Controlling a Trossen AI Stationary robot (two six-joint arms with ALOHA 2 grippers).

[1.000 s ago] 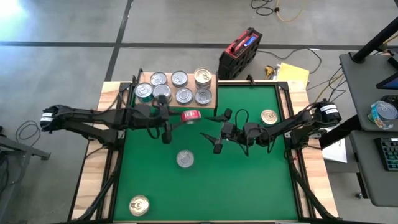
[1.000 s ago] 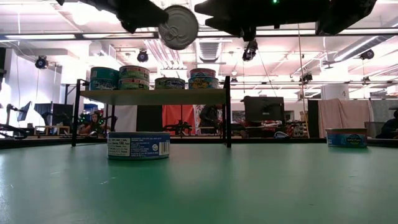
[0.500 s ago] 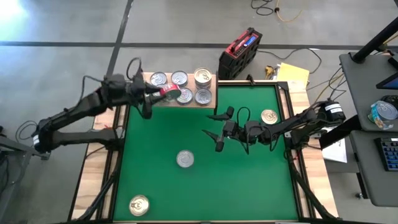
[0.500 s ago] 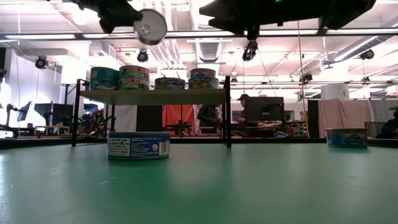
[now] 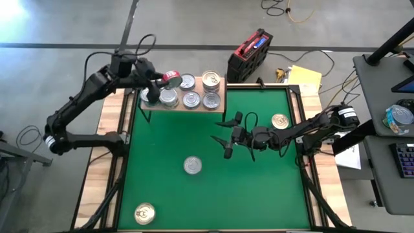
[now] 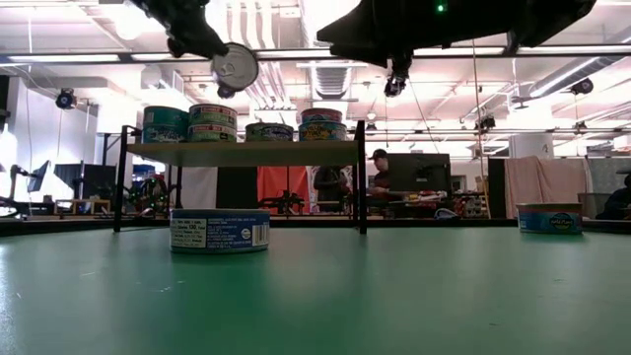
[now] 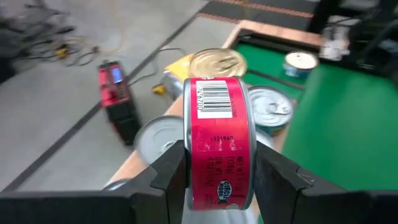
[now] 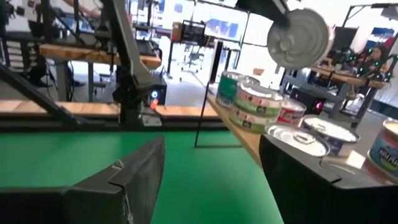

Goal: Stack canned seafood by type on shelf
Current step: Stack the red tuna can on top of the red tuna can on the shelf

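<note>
Red-sided tin held on edge between the left gripper's fingers, its barcode uppermost; the jaws are part-way closed, pressing both flat faces of the tin. In the high view this gripper hangs over the shelf's left part, above the tins already standing there. The low view shows the same tin with its silver lid facing the camera, raised clear above the shelf and touching nothing on it.

Shelf tins stand in two rows on the light-wood board at the far edge of the green mat; some are stacked two high, as the low view shows. Three tins lie apart on the mat: a silver-topped one near the centre, a gold-topped one at the near left, and a gold-topped one at the far right.

Right gripper hovers over mid-mat, right of centre, jaws wide apart and holding nothing; its fingers frame bare mat.
</note>
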